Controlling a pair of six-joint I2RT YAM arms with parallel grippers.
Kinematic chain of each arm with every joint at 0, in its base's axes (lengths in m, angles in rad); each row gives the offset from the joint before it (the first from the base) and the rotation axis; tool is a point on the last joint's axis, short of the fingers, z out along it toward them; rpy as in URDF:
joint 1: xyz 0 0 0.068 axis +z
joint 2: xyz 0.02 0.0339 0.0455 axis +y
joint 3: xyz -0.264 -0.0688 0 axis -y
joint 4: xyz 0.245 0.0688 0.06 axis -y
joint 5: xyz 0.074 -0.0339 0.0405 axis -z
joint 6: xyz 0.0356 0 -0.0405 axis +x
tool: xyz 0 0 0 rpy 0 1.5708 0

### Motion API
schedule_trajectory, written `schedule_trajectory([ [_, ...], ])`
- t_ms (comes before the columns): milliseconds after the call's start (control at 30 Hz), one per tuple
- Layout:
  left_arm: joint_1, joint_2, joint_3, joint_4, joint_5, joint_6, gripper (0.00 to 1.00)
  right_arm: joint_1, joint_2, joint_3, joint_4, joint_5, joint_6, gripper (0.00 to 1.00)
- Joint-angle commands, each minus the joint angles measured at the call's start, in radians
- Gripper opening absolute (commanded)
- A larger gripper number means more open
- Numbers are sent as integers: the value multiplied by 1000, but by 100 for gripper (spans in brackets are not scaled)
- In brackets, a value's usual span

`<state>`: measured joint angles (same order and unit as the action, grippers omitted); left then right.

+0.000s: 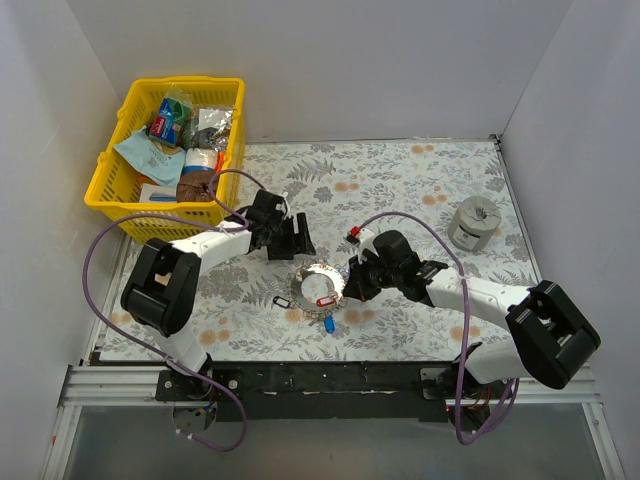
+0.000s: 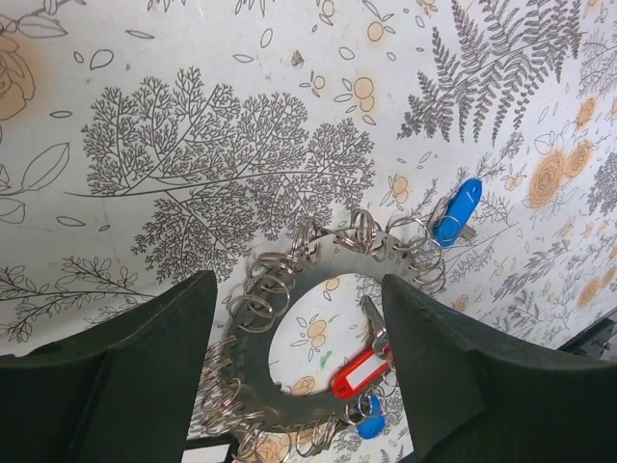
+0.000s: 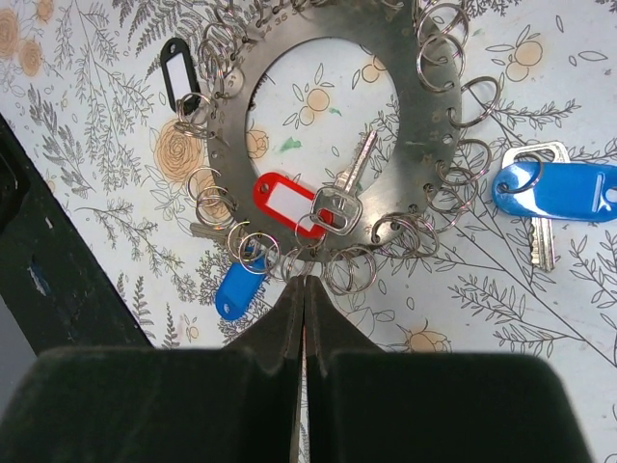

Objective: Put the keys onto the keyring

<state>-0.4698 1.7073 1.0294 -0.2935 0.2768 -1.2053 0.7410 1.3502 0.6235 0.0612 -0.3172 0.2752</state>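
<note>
The keyring (image 1: 312, 271) lies flat mid-table, a silvery disc with a large hole and many small wire loops round its rim (image 3: 424, 116). A red-headed key (image 3: 285, 203) lies across the hole (image 2: 359, 371). One blue-headed key (image 3: 559, 188) rests just outside the rim, and a smaller blue one (image 3: 236, 286) lies by the loops. My left gripper (image 2: 299, 285) hovers open, and the keyring (image 2: 241, 376) shows between its fingers. My right gripper (image 3: 305, 282) is shut, tips by the rim loops in view; I cannot tell whether they touch the loops or whether one is pinched.
A black tag (image 3: 175, 63) hangs at the ring's left side. A squat grey cylinder (image 1: 473, 222) stands at the right. A yellow basket (image 1: 112, 168) of packets sits at the back left. White walls close three sides.
</note>
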Motion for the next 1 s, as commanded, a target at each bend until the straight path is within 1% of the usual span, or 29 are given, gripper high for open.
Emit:
schedule_trajectory([
  [0, -4, -41, -25, -12, -14, 15, 69, 1, -13, -21, 46, 7, 18, 1],
  [333, -4, -66, -74, -6, -2, 20, 68, 1, -16, -88, 72, 6, 47, 1],
  [600, -7, -72, -117, 25, 36, 4, 66, 3, -36, -125, 83, 9, 64, 1],
  [833, -12, -72, -120, 31, 44, 3, 63, 3, 35, -119, 156, -34, 94, 1],
  [967, -12, -83, -127, 28, 45, 4, 59, 3, 82, -91, 187, -26, 120, 1],
])
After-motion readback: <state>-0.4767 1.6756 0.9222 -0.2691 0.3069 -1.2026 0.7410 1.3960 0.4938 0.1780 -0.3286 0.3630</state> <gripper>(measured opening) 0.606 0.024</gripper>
